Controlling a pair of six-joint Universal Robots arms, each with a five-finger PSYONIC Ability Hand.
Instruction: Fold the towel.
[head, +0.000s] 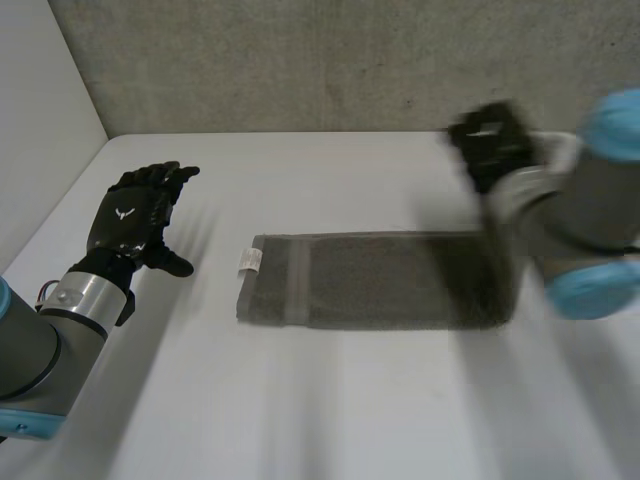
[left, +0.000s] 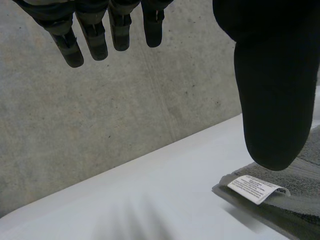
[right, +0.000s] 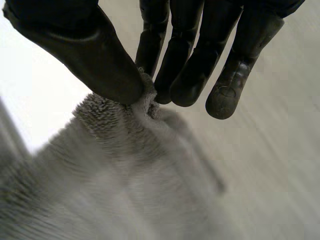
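A grey towel lies as a long folded strip across the middle of the white table. Its white label sits at the end nearest my left hand. My right hand is raised over the towel's other end. In the right wrist view, the thumb and fingers of my right hand pinch a bunched bit of the towel's edge, and the cloth hangs down from the pinch. My left hand hovers left of the towel, fingers straight, holding nothing. In the left wrist view, the thumb of my left hand hangs above the label on the towel's corner.
A grey concrete wall closes off the table's far edge. A lighter wall runs along the left side. Bare table lies in front of the towel and between it and my left hand.
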